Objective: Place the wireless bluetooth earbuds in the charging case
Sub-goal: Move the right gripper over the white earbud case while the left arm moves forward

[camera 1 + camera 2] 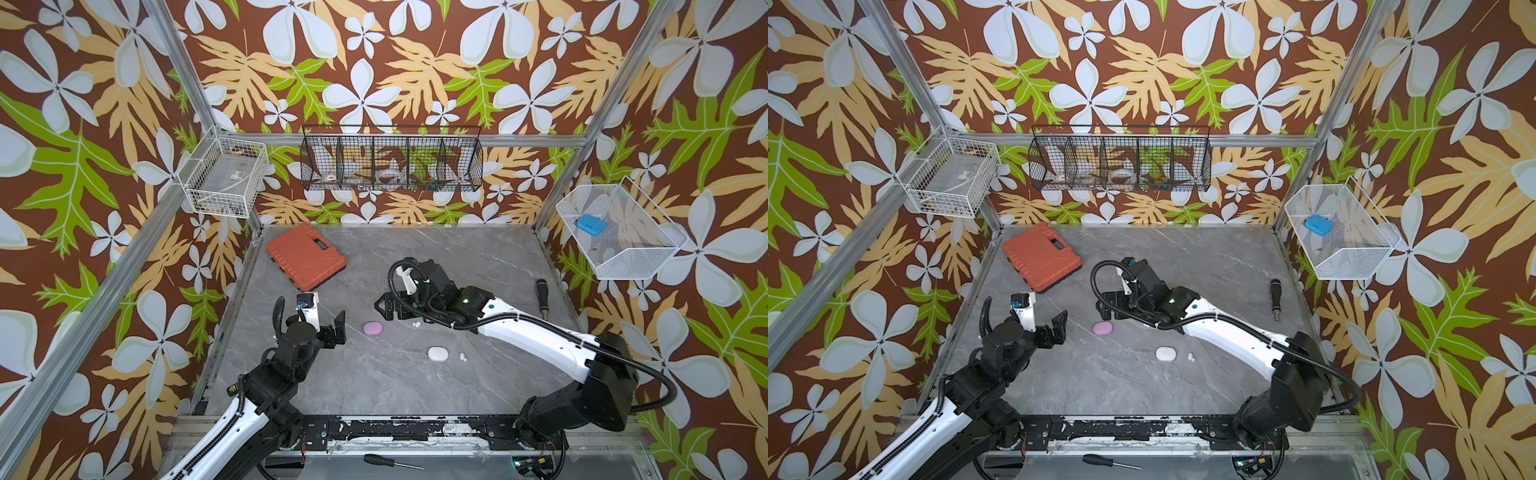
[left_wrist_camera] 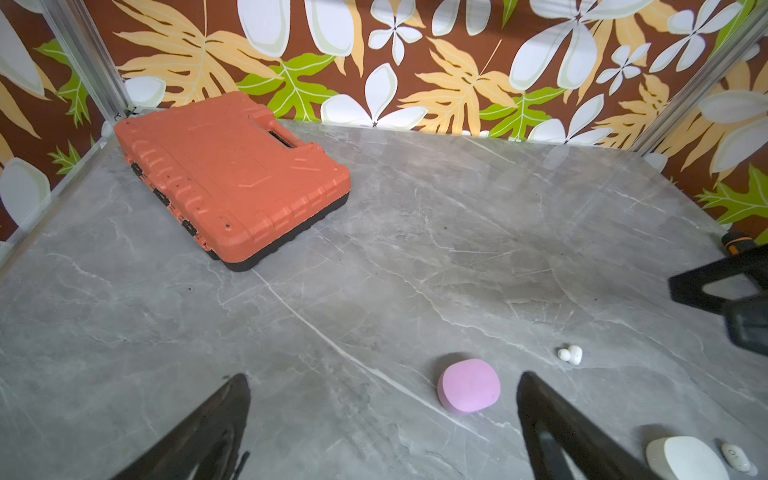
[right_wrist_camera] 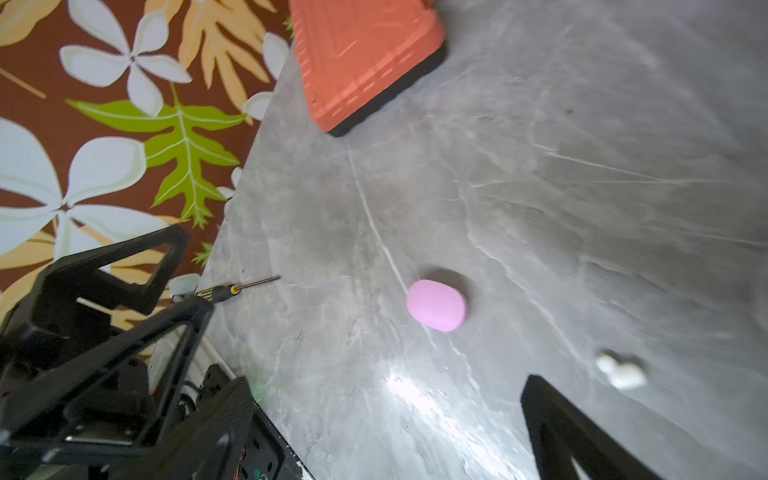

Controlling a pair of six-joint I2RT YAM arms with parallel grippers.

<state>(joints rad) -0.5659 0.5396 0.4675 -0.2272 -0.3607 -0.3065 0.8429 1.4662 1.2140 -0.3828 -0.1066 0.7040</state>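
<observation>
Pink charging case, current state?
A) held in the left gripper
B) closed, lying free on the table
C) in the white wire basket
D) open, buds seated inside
B: the pink charging case lies lid-shut on the table with nothing gripping it, and a pair of white earbuds sits loose on the table nearby.

The table [image 2: 457, 249] looked like grey veined stone, smooth and polished, and threw back a bright glare in the right wrist view. The toolbox [image 2: 232, 174] was orange plastic, ribbed and matt. The pink case [image 2: 469, 390] was smooth and matt. The white case [image 2: 685, 461] and white buds [image 2: 570, 354] were smooth plastic with a slight sheen. The black basket [image 1: 390, 158] and white basket [image 1: 224, 178] were thin wire, and the frame [image 1: 104, 286] was dull silver metal.
</observation>
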